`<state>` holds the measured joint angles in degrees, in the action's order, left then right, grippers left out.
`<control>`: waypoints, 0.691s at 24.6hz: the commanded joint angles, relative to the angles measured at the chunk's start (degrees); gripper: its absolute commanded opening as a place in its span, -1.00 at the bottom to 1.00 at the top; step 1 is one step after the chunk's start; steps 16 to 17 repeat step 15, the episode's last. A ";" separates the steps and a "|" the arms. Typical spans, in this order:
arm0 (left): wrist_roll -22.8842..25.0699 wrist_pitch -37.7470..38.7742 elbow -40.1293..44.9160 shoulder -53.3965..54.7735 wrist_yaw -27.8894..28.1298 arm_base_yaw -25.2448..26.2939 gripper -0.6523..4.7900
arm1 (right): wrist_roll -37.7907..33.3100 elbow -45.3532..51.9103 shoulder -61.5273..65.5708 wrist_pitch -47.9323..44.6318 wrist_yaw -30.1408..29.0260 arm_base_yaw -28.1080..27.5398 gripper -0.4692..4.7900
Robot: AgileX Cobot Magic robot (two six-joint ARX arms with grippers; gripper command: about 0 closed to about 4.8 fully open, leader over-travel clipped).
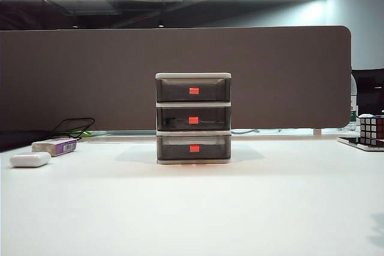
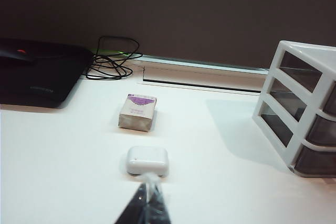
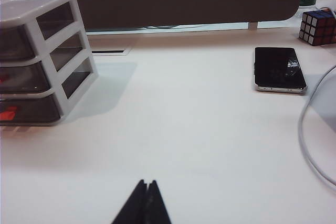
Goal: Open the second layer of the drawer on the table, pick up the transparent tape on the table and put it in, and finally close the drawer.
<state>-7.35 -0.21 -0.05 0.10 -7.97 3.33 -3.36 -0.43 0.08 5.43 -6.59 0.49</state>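
The drawer [image 1: 193,118] stands fully closed on the table [image 1: 192,208]. Left gripper [image 2: 146,203] hovers, holding something thin and translucent; right gripper [image 3: 144,203] hovers clenched, empty.

A three-tier drawer [image 1: 193,118] with a white frame and smoky grey translucent trays is set upright at the middle of the white table [image 1: 192,208]. The second layer [image 1: 193,119], marked by a red-orange handle, is pushed fully shut, flush with its neighbours.
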 commanded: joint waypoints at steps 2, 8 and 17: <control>-0.15 -0.63 -0.37 0.04 -0.24 0.04 -0.78 | 0.20 0.26 -0.11 -0.96 0.37 -0.02 -0.84; -0.15 -0.63 -0.37 0.04 -0.24 0.04 -0.78 | 0.20 0.28 -0.11 -0.96 0.46 -0.02 -0.84; -0.15 -0.63 -0.37 0.04 -0.24 0.04 -0.78 | 0.20 0.28 -0.11 -0.96 0.46 -0.02 -0.84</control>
